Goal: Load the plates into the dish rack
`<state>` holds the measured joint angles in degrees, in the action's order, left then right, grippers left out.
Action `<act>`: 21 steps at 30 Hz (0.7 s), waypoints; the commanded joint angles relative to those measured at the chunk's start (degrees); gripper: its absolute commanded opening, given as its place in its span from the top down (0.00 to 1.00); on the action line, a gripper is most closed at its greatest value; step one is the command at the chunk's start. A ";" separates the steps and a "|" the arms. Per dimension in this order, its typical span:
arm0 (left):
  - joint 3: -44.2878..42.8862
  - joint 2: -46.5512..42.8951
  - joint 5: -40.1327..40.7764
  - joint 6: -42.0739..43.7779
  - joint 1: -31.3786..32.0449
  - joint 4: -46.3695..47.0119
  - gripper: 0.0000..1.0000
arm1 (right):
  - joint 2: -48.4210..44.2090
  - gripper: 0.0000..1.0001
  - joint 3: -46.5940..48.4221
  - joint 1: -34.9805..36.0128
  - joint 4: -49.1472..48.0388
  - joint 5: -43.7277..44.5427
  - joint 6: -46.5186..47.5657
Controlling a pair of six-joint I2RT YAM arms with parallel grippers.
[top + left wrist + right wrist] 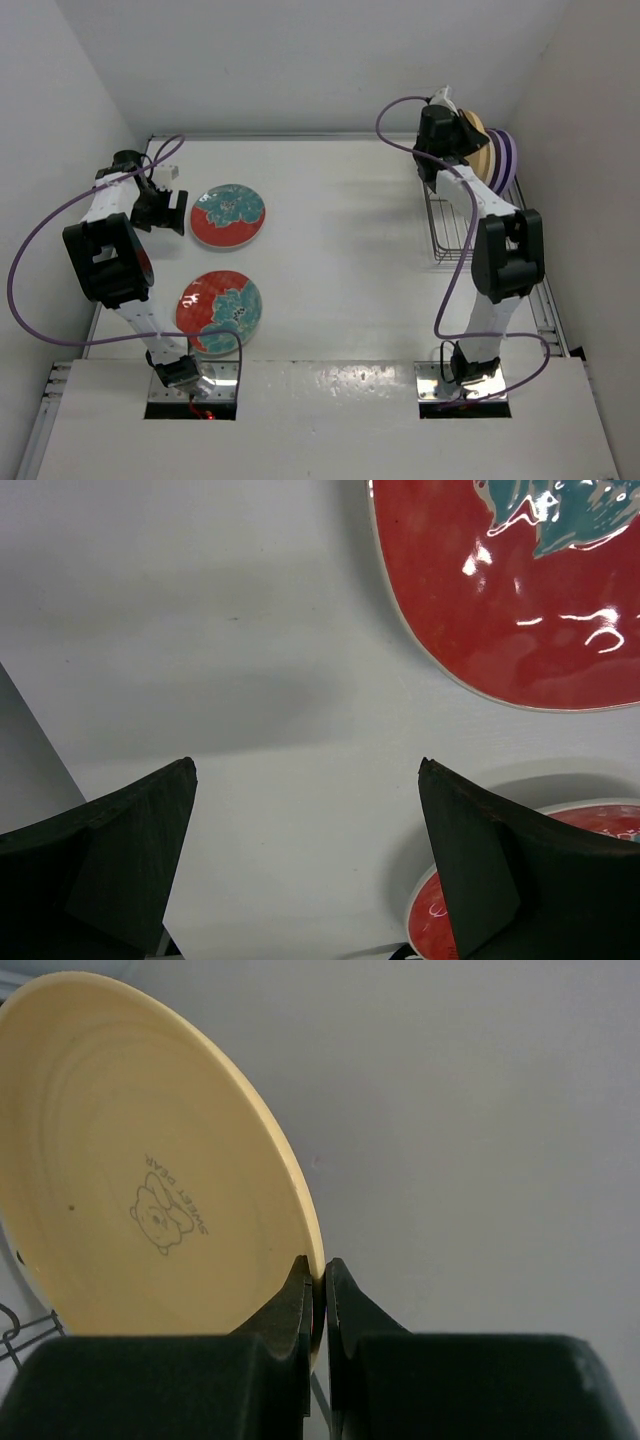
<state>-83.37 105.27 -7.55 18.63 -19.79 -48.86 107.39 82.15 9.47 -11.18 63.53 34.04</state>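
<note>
Two red plates with teal flowers lie flat on the table, one farther and one nearer. My left gripper is open and empty just left of the farther one; its wrist view shows that plate ahead to the right and the nearer plate behind a finger. My right gripper is shut on the rim of an orange-yellow plate, held upright over the far end of the dish rack. A cream plate and two lilac plates stand there.
The rack sits against the right wall, its near part holding only bare wire. Walls close in on the left, the back and the right. Purple cables loop from both arms.
</note>
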 commanded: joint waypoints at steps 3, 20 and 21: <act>-0.03 -1.30 -0.62 0.53 0.54 -0.09 0.03 | 1.94 1.00 2.67 -0.07 -6.05 4.41 4.37; -0.56 -1.30 -0.62 0.00 0.54 -0.62 0.03 | -0.96 1.00 -0.76 2.30 -18.62 4.77 13.34; -0.56 -1.30 -0.62 0.00 0.54 -0.62 0.03 | -0.70 1.00 -1.02 2.39 -17.48 4.59 12.81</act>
<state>-83.37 105.27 -7.55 18.79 -19.79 -49.17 109.34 81.87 10.87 -28.05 68.45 48.80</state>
